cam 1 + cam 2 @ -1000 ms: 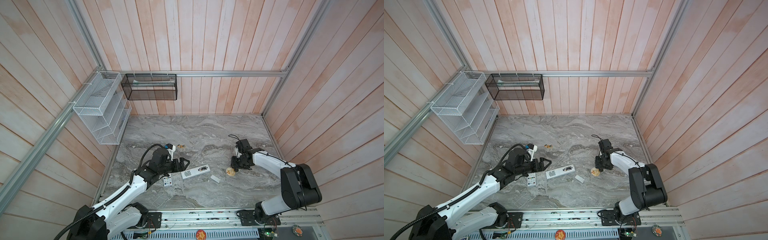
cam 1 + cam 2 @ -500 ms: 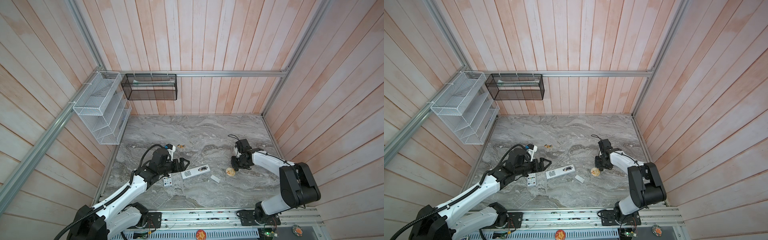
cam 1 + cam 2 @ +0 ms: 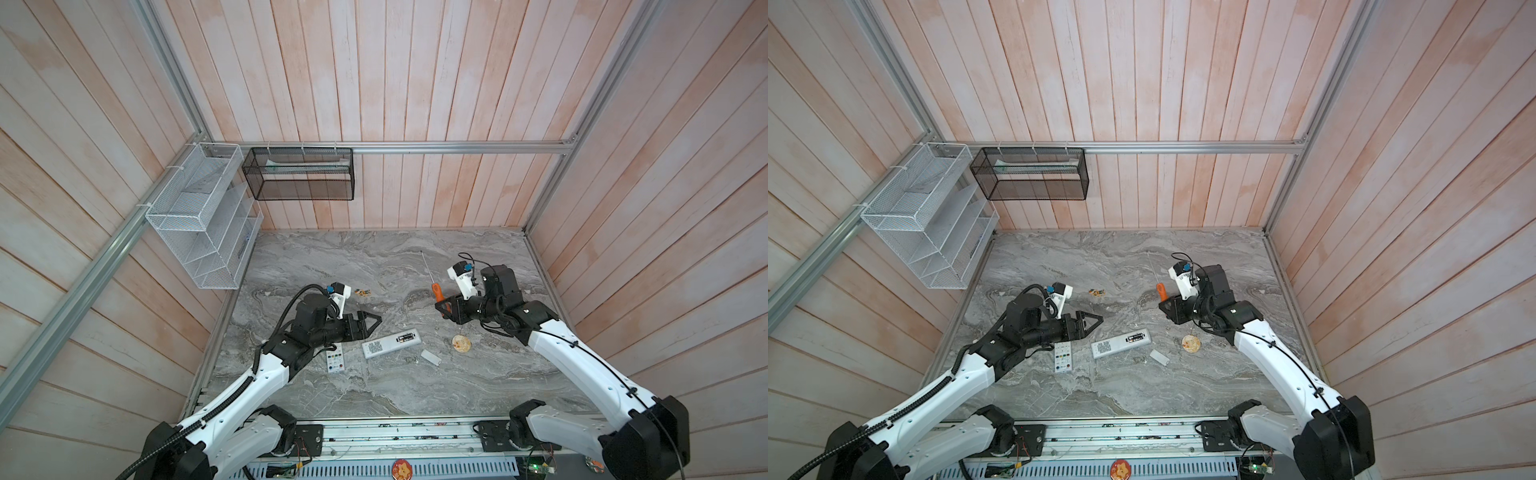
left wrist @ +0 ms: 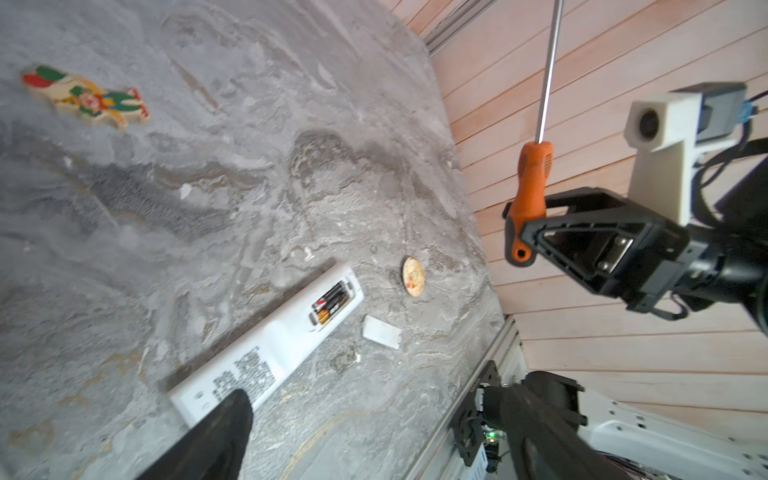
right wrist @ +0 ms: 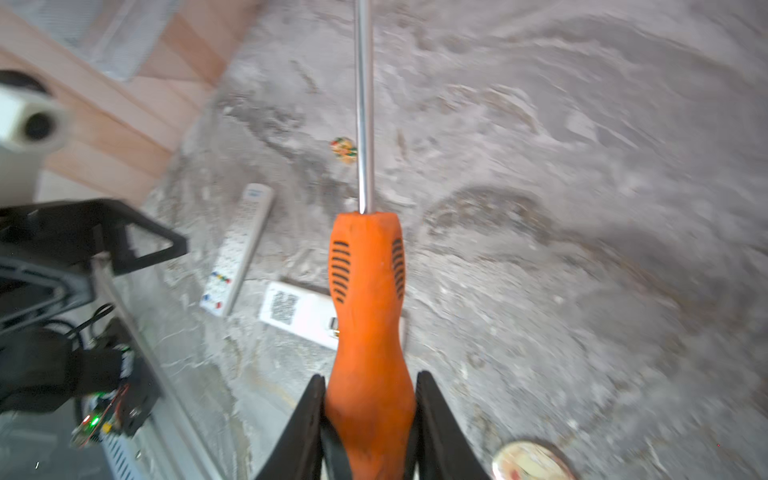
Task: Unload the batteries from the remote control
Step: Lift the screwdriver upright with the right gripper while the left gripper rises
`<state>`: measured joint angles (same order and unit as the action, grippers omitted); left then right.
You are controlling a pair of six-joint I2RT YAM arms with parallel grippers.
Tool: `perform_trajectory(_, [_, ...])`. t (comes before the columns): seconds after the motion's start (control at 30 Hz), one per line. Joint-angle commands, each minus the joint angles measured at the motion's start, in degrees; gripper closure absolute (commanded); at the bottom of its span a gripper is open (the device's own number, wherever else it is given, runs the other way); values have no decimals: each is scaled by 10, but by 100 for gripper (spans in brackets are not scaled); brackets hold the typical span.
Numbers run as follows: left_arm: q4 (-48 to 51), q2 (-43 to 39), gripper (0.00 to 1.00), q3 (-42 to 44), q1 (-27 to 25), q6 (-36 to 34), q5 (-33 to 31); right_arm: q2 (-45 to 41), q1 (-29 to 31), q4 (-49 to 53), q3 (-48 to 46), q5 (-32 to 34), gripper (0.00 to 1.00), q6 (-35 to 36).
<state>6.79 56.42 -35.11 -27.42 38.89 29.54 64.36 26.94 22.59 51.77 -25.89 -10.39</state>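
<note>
The white remote control (image 3: 384, 345) (image 3: 1113, 345) (image 4: 266, 353) (image 5: 297, 311) lies back up on the marble table, its battery bay uncovered. Black batteries (image 3: 407, 336) (image 3: 1134, 337) (image 4: 330, 305) with gold ends sit in that bay. My right gripper (image 3: 441, 308) (image 3: 1165, 306) (image 4: 524, 232) (image 5: 370, 380) is shut on the orange handle of a screwdriver (image 3: 437, 293) (image 3: 1161, 291) (image 4: 530, 195) (image 5: 365, 291), held above the table behind and to the right of the remote, shaft pointing to the far wall. My left gripper (image 3: 376, 324) (image 3: 1098, 322) (image 4: 382, 415) stands open and empty just left of the remote.
The loose white battery cover (image 3: 430, 356) (image 3: 1159, 357) (image 4: 381, 331) lies right of the remote, a round wooden disc (image 3: 461, 343) (image 3: 1191, 343) beyond it. A second remote (image 3: 336, 361) (image 3: 1063, 359) (image 5: 237, 249) lies under my left arm. A small colourful figure (image 3: 363, 293) (image 4: 87, 97) lies farther back.
My right gripper has closed on the screwdriver handle and shifted left and up in the top views. The left arm has risen a little; the remote has not moved.
</note>
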Motion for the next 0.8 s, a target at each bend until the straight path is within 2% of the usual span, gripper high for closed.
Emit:
perform_trajectory(0.0, [-80, -30, 4, -8, 14, 10, 86, -21, 37, -45, 4, -85, 93, 36])
perform_trajectory(0.13, [-111, -47, 4, -17, 18, 13, 131, -32, 61, -76, -3, -121, 94, 32])
perform_trajectory(0.27, [-143, -55, 4, -17, 18, 31, 148, -29, 83, -88, 0, -147, 96, 28])
perform_trajectory(0.33, [-166, -54, 5, -15, 17, 45, 154, -26, 95, -81, 7, -128, 96, 25])
perform_trajectory(0.4, [-203, -54, 6, -12, 18, 66, 162, -25, 100, -79, 11, -143, 97, 28])
perform_trajectory(0.47, [-228, -52, 8, -12, 18, 74, 166, -28, 100, -95, 5, -182, 97, 16])
perform_trajectory(0.67, [-311, -36, 13, -22, 18, 103, 190, -7, 103, -160, -14, -357, 97, -68])
perform_trajectory(0.77, [-365, -33, 15, -20, 18, 125, 200, -2, 105, -189, -20, -398, 98, -103])
